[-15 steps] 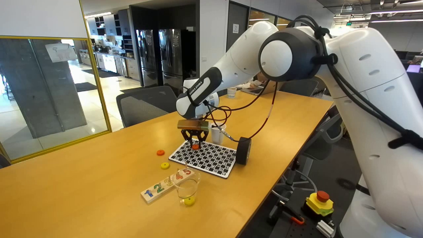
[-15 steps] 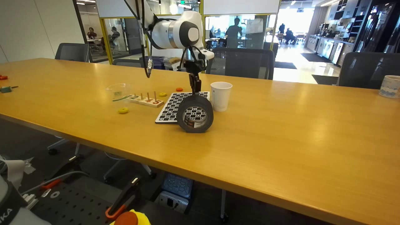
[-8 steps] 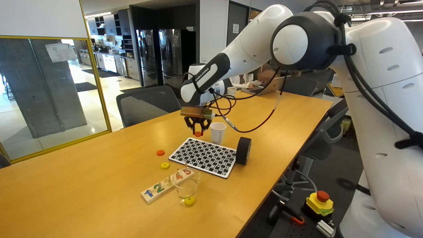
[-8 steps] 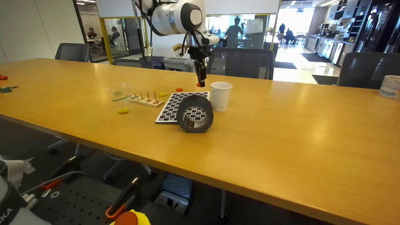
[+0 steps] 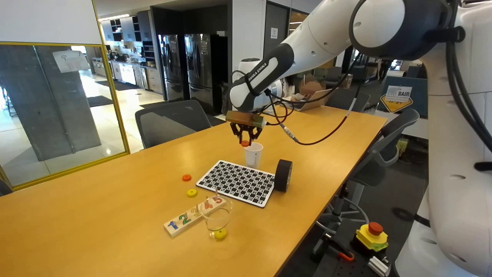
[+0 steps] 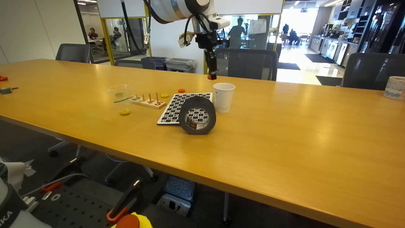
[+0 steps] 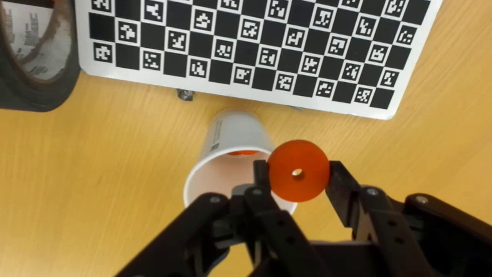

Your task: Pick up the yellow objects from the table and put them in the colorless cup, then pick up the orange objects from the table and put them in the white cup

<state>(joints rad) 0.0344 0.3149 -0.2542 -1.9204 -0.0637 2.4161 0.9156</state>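
My gripper (image 7: 298, 170) is shut on an orange disc (image 7: 296, 154), gripped by its edges. It hangs above the table (image 5: 115, 231), higher than the white cup (image 5: 253, 157) and close to its rim. In the wrist view the held disc overlaps the side of that rim, and an orange piece (image 7: 243, 152) shows inside the cup. Another orange disc (image 5: 186, 177) lies on the table, with a yellow disc (image 5: 191, 192) nearby. A further yellow disc (image 5: 220, 234) shows at the bottom of the colorless cup (image 5: 217, 215); whether it is inside I cannot tell for certain.
Beside the white cup lies a black-and-white checkered board (image 5: 236, 182). A black tape roll (image 6: 197, 101) stands on edge there. The numbered wooden peg board (image 5: 188, 220) lies by the colorless cup. A patterned mug (image 6: 395, 88) and a green piece (image 6: 6, 91) sit farther off.
My gripper has lifted the orange disc from over the checkered board and carried it up and across to the white cup. The cups and the pieces on the table have stayed put.
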